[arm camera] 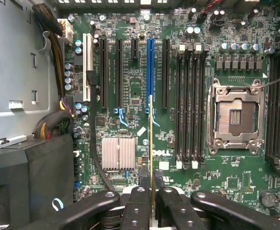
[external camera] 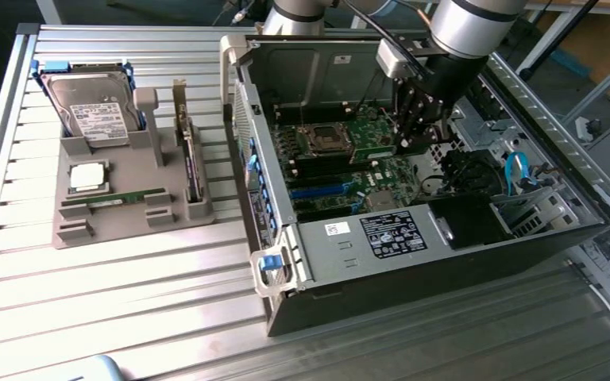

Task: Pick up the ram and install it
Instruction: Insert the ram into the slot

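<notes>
The ram (arm camera: 151,143) is seen edge-on in the wrist view as a thin yellowish-tan strip, and my gripper (arm camera: 152,194) is shut on it between the black fingers (arm camera: 139,203). It hangs above the motherboard, in line with the blue slot (arm camera: 149,72). The black memory slots (arm camera: 188,105) lie beside the silver processor socket (arm camera: 235,115), off to one side of the ram. In the exterior view my gripper (external camera: 413,131) reaches down into the open computer case (external camera: 283,262), with the ram (external camera: 375,136) held just above the board.
A grey holder (external camera: 114,222) stands at the exterior view's left with a hard drive (external camera: 88,111), a square processor chip (external camera: 88,176) and an upright expansion card (external camera: 188,151). Case walls, a heatsink (arm camera: 118,153) and cable bundles (arm camera: 56,124) surround the board.
</notes>
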`<act>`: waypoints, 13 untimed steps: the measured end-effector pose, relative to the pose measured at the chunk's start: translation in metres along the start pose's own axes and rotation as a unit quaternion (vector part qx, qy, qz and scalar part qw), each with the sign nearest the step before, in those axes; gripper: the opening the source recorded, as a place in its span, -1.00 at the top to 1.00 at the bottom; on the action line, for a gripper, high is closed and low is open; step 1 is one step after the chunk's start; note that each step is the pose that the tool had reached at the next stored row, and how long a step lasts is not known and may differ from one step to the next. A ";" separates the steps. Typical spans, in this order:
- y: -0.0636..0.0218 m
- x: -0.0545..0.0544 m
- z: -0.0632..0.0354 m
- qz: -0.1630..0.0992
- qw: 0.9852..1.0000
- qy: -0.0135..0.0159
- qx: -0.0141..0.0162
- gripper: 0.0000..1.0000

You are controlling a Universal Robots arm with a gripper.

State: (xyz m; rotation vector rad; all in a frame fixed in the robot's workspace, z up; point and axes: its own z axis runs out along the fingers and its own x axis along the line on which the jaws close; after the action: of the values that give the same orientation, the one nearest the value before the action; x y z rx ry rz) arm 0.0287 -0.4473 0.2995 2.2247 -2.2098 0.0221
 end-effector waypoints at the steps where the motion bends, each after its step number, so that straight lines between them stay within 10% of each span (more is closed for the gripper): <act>1: 0.0000 0.000 0.0009 0.000 1.000 0.000 0.000 0.73; 13: 0.0010 0.000 0.0073 0.000 1.000 0.000 0.000 0.73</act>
State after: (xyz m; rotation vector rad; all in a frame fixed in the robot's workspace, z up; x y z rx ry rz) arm 0.0278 -0.4472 0.2922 2.2246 -2.2099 0.0222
